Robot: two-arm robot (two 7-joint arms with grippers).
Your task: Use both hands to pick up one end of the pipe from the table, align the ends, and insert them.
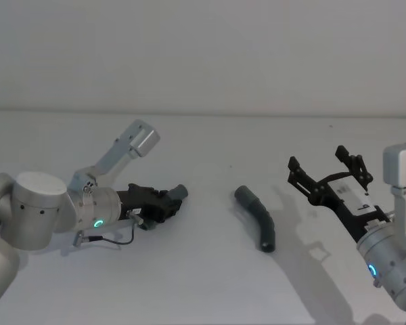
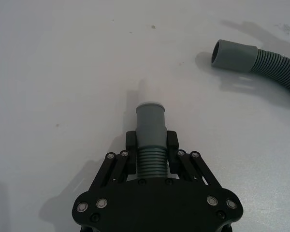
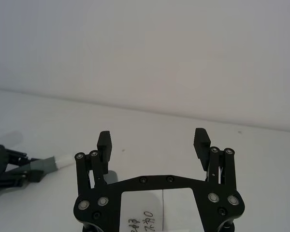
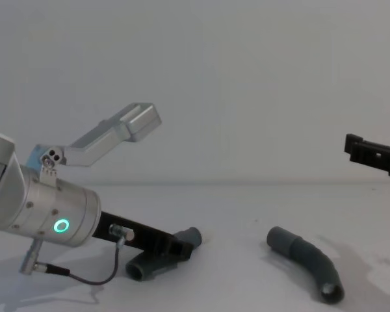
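Matte white bench (image 1: 203, 291) runs below a pale grey wall (image 1: 203, 54). Low at the left, the black plastic two-finger left hand (image 2: 152, 142) is clamped on the ribs of one curved dark grey ribbed hose piece (image 2: 150, 162). Its smooth cuff (image 2: 151, 121) points toward the middle (the right wrist view catches a white tip (image 3: 65, 158) on it). Mid-bench the second hose piece (image 1: 257, 217) lies loose. At the right the right hand (image 3: 152, 137) hovers, fingers spread wide and holding nothing.

Bare table (image 1: 210, 277) all round loose pipe piece (image 1: 257, 218). Clear gap to held pipe piece (image 1: 180, 191) in left gripper (image 1: 169, 202). Nothing between right gripper (image 1: 319, 162) and loose piece.
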